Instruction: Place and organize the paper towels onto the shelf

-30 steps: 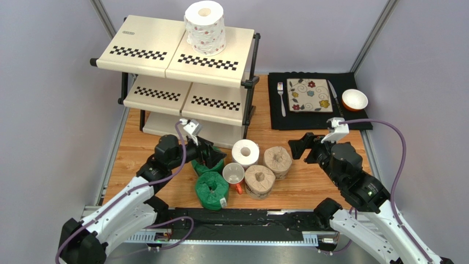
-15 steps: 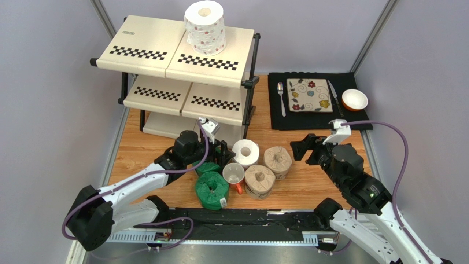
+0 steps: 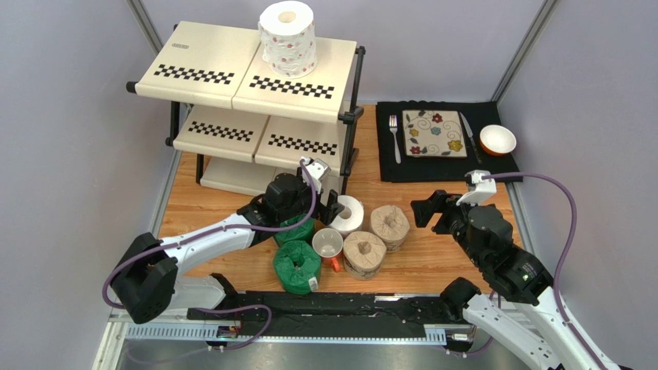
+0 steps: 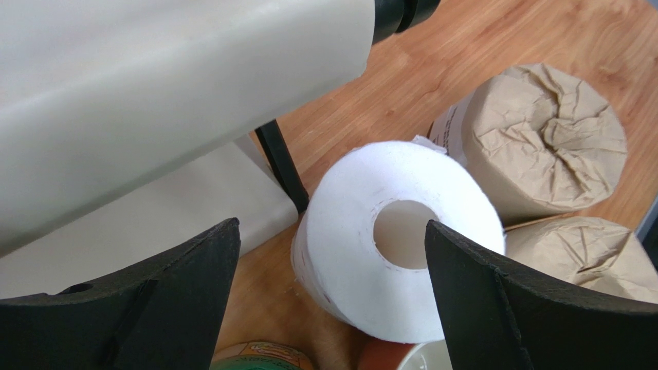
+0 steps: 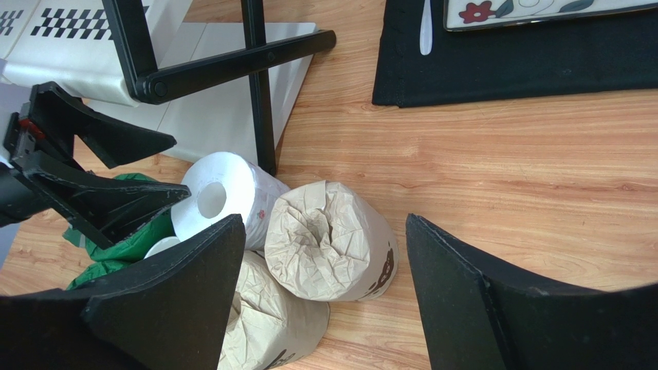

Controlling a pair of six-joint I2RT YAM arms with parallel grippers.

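1. We see the shelf (image 3: 202,55) at the far left of the desk (image 3: 417,266). It has three cream tiers, black-and-white checked strips along the front edges, and black posts.
2. A flowered roll (image 3: 287,37), white with small red blooms, stands upright on the right half of the top tier with its hollow core facing up.
3. The other five rolls cluster on the desk in front of the shelf's right post.
4. The second white roll (image 4: 398,239) stands upright just beside the foot of that post, core up. The right wrist view shows a speck of red print on its side.
5. Both tan rolls are wrapped in crumpled brown paper gathered at the top. The far tan roll (image 3: 390,225) sits just right of the white one, and the near tan roll (image 3: 364,254) touches it.
6. The near green roll (image 3: 297,267) lies close to the desk's near edge. The far green roll (image 3: 294,230) is mostly hidden under the left arm.
7. A red mug (image 3: 328,245) with a white inside sits between the green and tan rolls.
8. The left pincer (image 3: 335,208) is released, its fingers spread above and to the left of the second white roll. We cannot tell whether they touch it.
9. The right pincer (image 5: 324,223) is released and empty, and hangs to the right of the far tan roll.
10. A black mat (image 3: 432,171) at the far right carries a plate (image 3: 435,132), a fork (image 3: 395,139) and a bowl (image 3: 497,139).
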